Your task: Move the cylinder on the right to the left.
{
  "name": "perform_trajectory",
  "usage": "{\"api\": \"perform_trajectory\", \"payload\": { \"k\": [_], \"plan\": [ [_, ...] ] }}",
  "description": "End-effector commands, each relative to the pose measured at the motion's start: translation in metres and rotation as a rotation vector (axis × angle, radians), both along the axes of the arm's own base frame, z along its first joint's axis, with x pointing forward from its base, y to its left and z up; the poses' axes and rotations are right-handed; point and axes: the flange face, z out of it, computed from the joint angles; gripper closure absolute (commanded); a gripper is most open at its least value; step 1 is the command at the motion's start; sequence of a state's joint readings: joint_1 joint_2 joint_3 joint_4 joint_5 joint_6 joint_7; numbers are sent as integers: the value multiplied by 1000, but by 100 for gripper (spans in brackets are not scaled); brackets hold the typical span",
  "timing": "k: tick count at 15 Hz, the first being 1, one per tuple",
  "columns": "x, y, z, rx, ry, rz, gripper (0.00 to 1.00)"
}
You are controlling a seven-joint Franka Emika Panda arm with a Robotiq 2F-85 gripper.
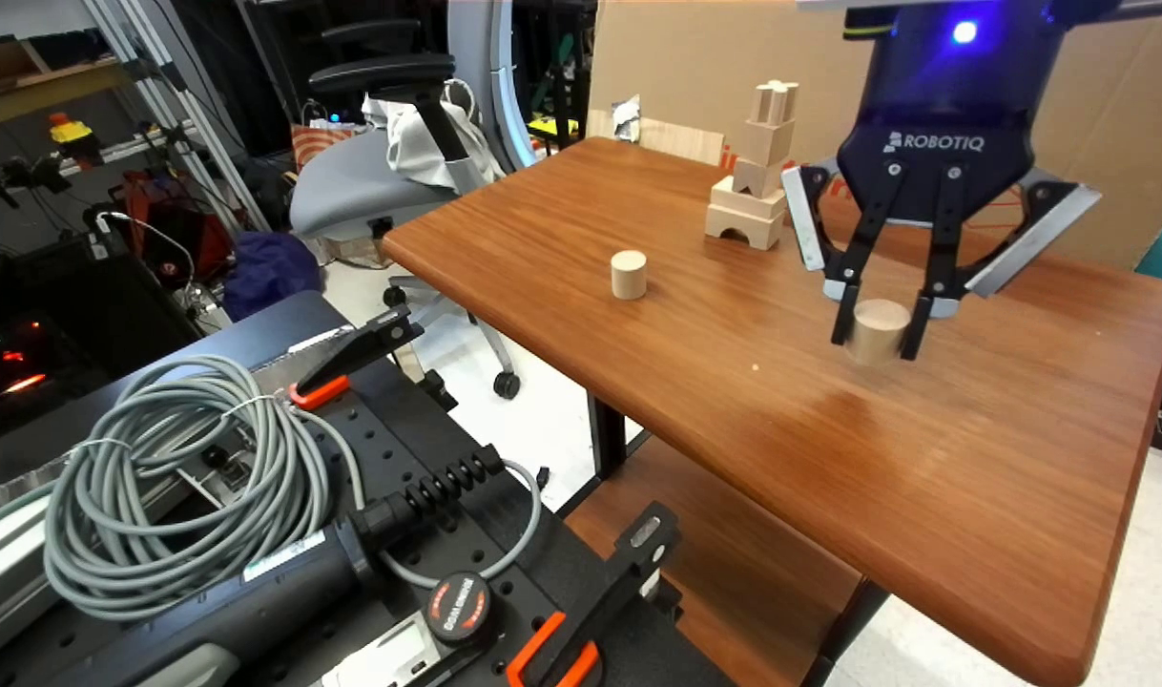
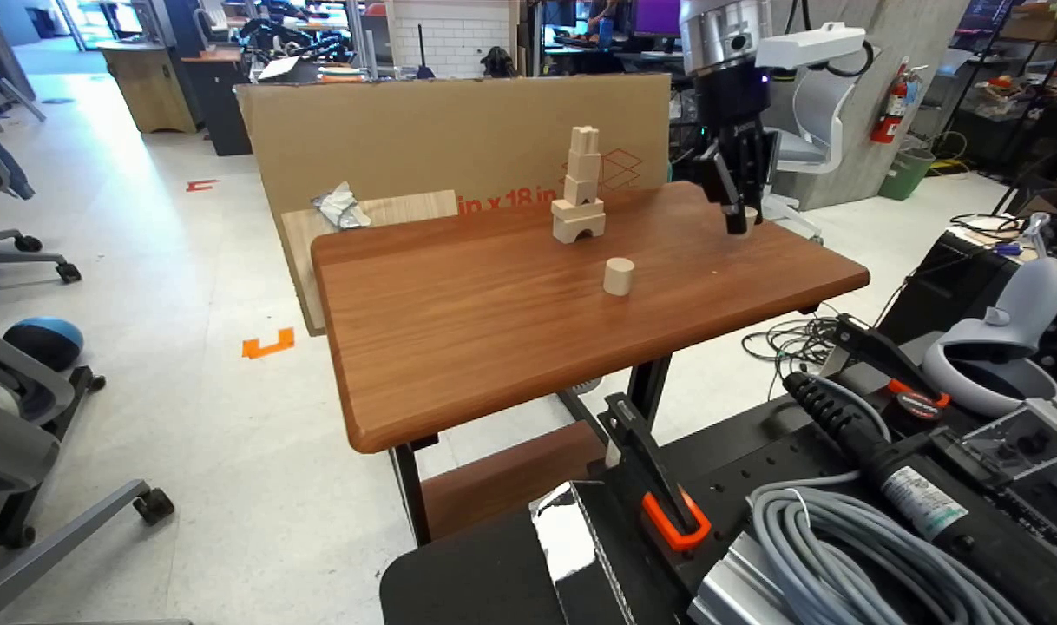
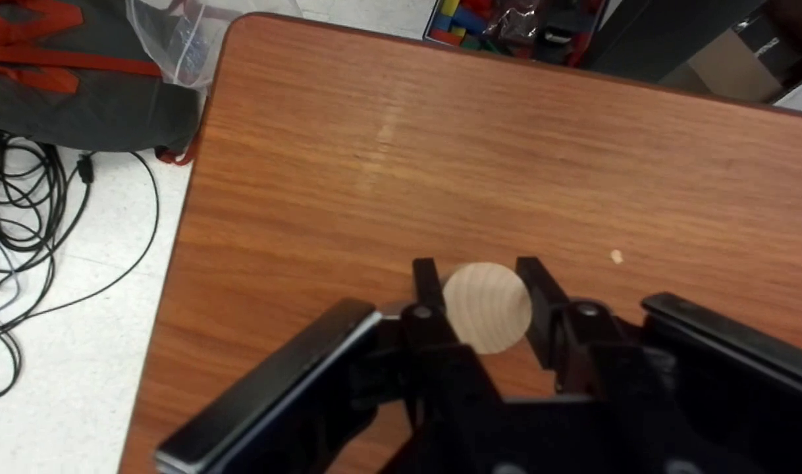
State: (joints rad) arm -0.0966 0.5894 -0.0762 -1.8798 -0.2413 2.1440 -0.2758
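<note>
The cylinder (image 1: 879,329), short and pale beige with a flat round top, is between my gripper's fingers. In the wrist view its round top (image 3: 486,307) shows upright, with a black finger against each side. My gripper (image 1: 875,329) points down and is shut on it; the gripper also shows in the wrist view (image 3: 483,289). In an exterior view the cylinder (image 2: 749,220) is partly hidden behind a finger. Its base is clear of the table. The similar narrower cylinder (image 1: 629,275) stands alone on the table, also in an exterior view (image 2: 619,276).
A pale stacked block structure (image 1: 758,181) with a tall post stands near the back edge, also in an exterior view (image 2: 579,187). A cardboard sheet (image 2: 459,130) stands behind the brown table (image 2: 442,304). A black bench (image 1: 371,420) with clamps and coiled cable stands in front.
</note>
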Motion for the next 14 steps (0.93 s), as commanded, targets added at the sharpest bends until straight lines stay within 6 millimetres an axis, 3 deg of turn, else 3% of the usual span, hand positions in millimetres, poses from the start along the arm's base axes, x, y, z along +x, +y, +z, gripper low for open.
{"api": "perform_trajectory", "payload": {
  "k": [1, 5, 14],
  "plan": [
    [-8, 32, 10, 37, 30, 51, 92],
    [-5, 57, 9, 75, 53, 87, 92],
    [-11, 79, -4, 112, 157, 152, 92]
  ]
}}
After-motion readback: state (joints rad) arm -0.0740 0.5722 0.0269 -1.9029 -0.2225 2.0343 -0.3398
